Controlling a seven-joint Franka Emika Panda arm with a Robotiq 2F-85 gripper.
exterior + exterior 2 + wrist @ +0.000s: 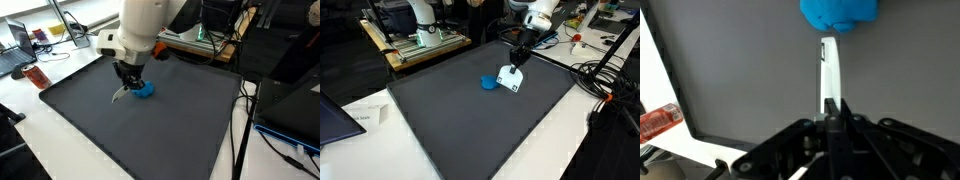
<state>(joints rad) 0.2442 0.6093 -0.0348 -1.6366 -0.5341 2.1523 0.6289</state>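
Note:
My gripper [832, 105] is shut on a thin white flat piece [827, 65], seen edge-on in the wrist view. The piece's far end reaches to just short of a blue lump [840, 14], or touches it. Both exterior views show the gripper [128, 82] [517, 62] just above a dark grey mat [130, 135] [460, 125]. The white piece [120, 94] [510, 80] hangs down from it and rests on the mat or just above it. The blue lump [147, 90] [488, 83] lies on the mat right beside the piece. What the white piece is cannot be made out.
A red can-like thing [36, 76] [658, 122] lies on the white table just off the mat's edge. A laptop [15, 50] stands farther back. Cables [600, 85] trail beside the mat, papers [360, 118] lie near one corner, and another robot base [420, 25] stands behind.

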